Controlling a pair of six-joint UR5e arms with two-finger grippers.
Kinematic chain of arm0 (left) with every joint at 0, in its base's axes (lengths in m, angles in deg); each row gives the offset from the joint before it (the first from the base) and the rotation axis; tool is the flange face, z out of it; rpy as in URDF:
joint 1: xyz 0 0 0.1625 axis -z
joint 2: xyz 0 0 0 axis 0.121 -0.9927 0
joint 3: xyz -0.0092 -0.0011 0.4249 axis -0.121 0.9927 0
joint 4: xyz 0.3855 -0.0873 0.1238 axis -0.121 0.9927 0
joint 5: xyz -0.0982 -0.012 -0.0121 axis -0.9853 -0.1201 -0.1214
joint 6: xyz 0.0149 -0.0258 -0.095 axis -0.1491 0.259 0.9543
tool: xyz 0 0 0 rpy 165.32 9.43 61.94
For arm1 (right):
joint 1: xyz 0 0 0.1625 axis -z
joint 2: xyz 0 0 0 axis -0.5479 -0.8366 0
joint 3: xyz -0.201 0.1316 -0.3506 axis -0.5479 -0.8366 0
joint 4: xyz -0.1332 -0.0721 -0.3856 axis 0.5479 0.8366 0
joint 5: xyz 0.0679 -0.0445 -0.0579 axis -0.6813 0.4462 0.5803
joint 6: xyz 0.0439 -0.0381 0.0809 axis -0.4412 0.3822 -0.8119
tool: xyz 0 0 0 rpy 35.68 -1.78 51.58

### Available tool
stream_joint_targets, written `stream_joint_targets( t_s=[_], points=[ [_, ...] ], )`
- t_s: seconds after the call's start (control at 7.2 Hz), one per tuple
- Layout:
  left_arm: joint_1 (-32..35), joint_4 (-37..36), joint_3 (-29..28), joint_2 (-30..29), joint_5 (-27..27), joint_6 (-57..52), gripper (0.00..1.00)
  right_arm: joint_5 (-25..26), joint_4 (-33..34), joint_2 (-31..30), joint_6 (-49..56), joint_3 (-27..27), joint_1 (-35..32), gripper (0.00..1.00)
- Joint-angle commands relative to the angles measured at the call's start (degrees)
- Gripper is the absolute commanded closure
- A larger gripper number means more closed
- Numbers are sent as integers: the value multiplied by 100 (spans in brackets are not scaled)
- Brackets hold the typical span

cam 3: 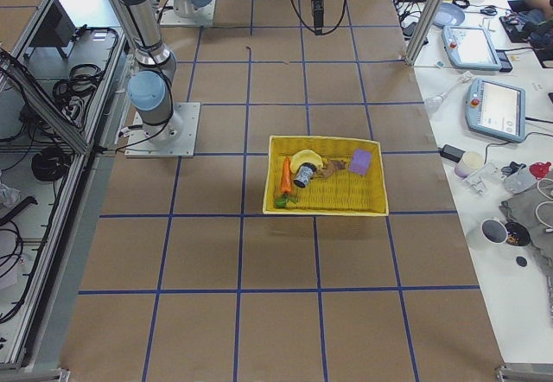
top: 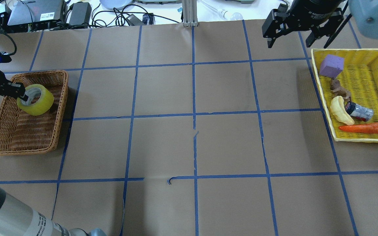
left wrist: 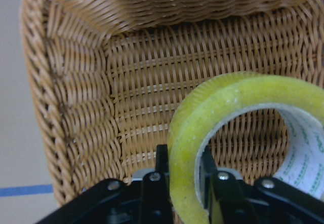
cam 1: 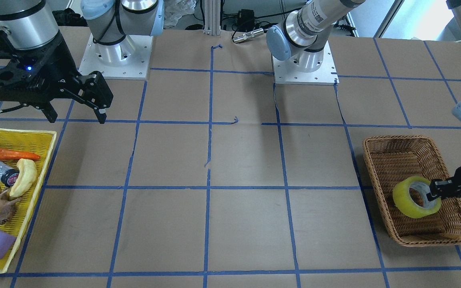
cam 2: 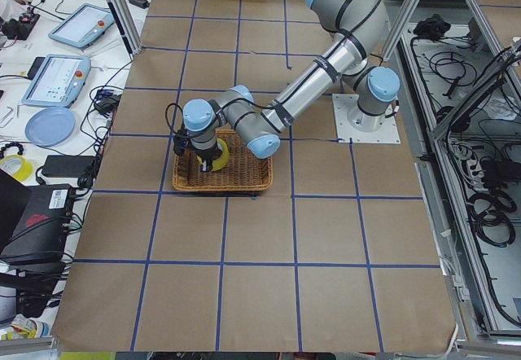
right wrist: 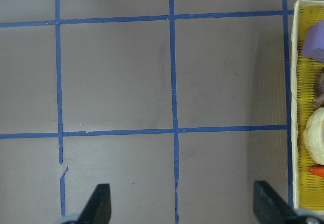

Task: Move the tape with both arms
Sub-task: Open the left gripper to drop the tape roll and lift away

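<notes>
We see the left gripper [left wrist: 183, 160] pinching the tape [top: 38, 100] through its wall, roll tilted over the wicker basket [top: 21, 151] at the overhead view's 9 o'clock, right gripper [cam 1: 77, 116] spread at 1 o'clock by the yellow basket [top: 349, 49], so we judge pickup and handover done, placing left.

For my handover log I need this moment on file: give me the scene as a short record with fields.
tape: tilted, within the wicker basket; whether off its floor unclear
left tool: shut on the tape's wall from inside and outside
right tool: open, empty, above the table beside the yellow basket
yellow basket contents: purple block, carrot, banana, others
handover: already done
</notes>
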Motion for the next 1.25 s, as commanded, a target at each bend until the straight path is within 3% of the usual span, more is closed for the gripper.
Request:
stream_joint_targets(
  t_s=[0.0,0.56,0.69,1.11],
  points=[
    [75,42,-19,125,17,-3,0,17,2,0,0,-3,0,0],
    [1767,1043,-318,1196,448,679,0,8,-6,0,0,5,0,0],
    [2399,1079,-301,1382,396,1762,9,-1,-7,0,0,5,0,0],
    [3826,1525,-361,1698,404,3738,9,-1,-7,0,0,5,0,0]
  ],
)
